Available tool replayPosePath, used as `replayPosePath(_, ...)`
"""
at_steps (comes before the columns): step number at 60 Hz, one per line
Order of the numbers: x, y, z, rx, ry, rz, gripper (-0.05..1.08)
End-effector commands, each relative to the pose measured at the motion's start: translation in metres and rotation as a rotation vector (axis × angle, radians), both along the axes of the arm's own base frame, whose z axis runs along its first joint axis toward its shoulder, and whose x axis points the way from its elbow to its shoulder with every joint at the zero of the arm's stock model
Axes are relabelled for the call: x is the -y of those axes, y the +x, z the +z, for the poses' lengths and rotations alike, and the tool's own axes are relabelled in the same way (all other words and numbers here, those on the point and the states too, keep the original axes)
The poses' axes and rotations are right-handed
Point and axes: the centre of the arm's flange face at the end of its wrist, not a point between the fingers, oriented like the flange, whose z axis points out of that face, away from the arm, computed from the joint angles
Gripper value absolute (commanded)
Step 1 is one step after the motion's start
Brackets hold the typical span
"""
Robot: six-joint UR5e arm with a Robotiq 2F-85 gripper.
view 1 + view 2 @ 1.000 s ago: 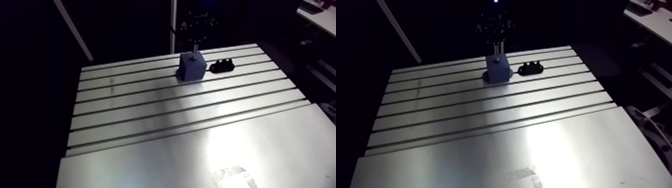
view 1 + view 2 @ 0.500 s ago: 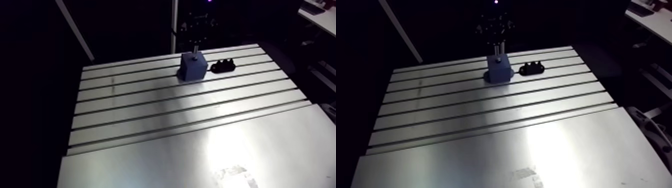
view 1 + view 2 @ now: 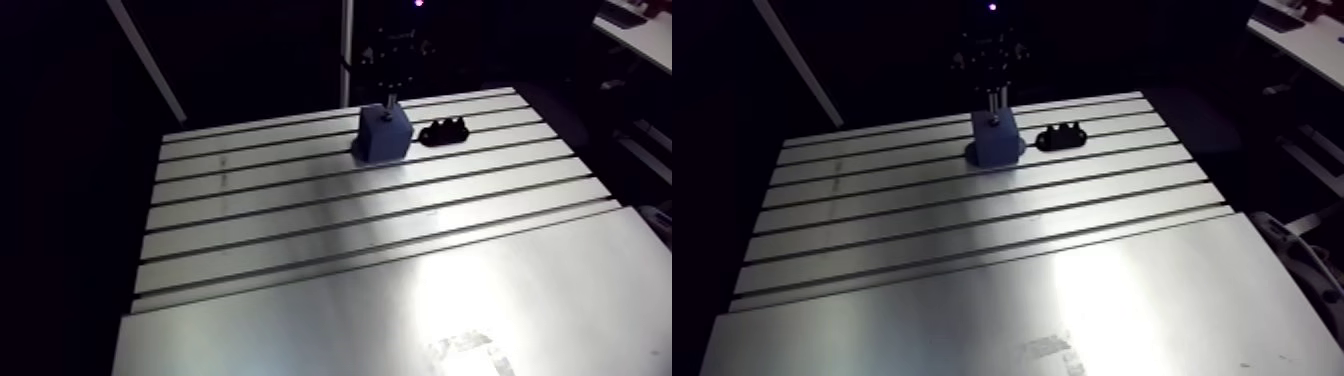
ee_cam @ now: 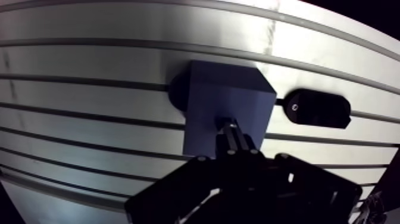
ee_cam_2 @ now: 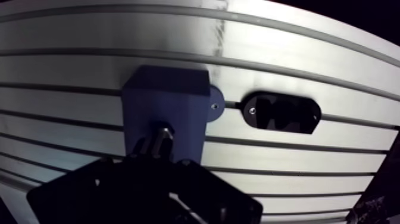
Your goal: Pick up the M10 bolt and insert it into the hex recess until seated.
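Two fingers (image 5: 144,146) are clenched on the M10 bolt (image 5: 162,130), which is held upright over the blue block (image 5: 163,98) on the counter (image 5: 71,65); a slow, straight descent is advised, with hex flats aligned.

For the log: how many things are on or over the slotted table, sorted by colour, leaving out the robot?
Blue: 1, the blue rectangular block.
Black: 1, the black oblong plastic holder.
Silver: 1, the silver metal bolt, held in the gripper over the block.
Total: 3.
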Motion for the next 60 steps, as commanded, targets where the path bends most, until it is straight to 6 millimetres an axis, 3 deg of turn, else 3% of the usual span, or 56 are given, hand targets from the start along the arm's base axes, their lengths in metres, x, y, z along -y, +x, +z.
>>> replayPosePath(1,-0.0021,0.0002,-0.0022,0.001,-0.003,0.008,1.08)
replayPosePath(60,-0.0006,0.0020,-0.0068,0.007,-0.004,0.009,1.08)
